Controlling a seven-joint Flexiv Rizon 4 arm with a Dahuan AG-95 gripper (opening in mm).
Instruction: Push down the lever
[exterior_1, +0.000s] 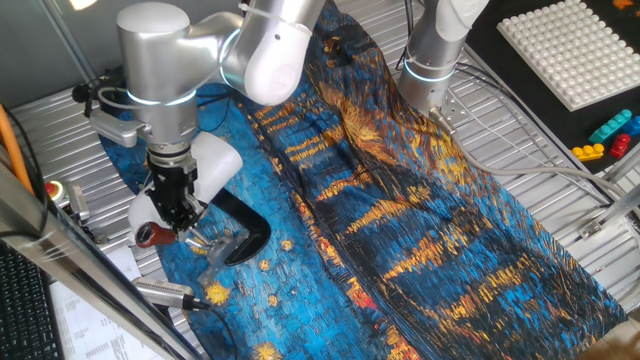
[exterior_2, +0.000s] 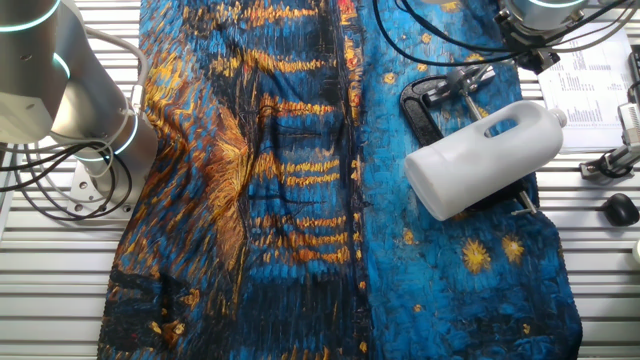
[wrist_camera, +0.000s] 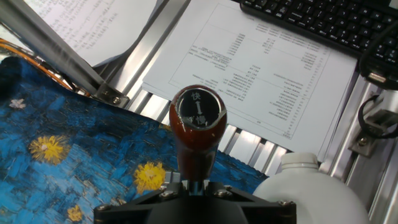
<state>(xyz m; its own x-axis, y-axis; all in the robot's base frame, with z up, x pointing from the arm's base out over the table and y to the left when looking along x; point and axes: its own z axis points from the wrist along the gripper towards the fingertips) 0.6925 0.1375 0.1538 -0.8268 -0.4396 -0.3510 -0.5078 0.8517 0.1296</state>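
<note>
The lever ends in a glossy reddish-brown knob (exterior_1: 155, 236) with a black cap. In the hand view the knob (wrist_camera: 198, 121) stands just ahead of my fingers on a thin stem. My gripper (exterior_1: 180, 222) is shut on that stem right below the knob; in the hand view my gripper (wrist_camera: 198, 186) shows its two black jaws pressed on either side of the stem. The white plastic jug lies beside my hand by a black C-clamp (exterior_1: 248, 236). The other fixed view shows the jug (exterior_2: 485, 155) and the clamp (exterior_2: 425, 108); my fingers are near the top right there.
The blue and orange patterned cloth (exterior_1: 400, 220) covers the table. Printed sheets (wrist_camera: 249, 81), a black keyboard (wrist_camera: 311, 18) and an aluminium frame bar (wrist_camera: 56, 46) lie beyond the knob. A second arm's base (exterior_1: 435, 60), a white studded board (exterior_1: 575, 45) and toy bricks (exterior_1: 610, 135) stand far right.
</note>
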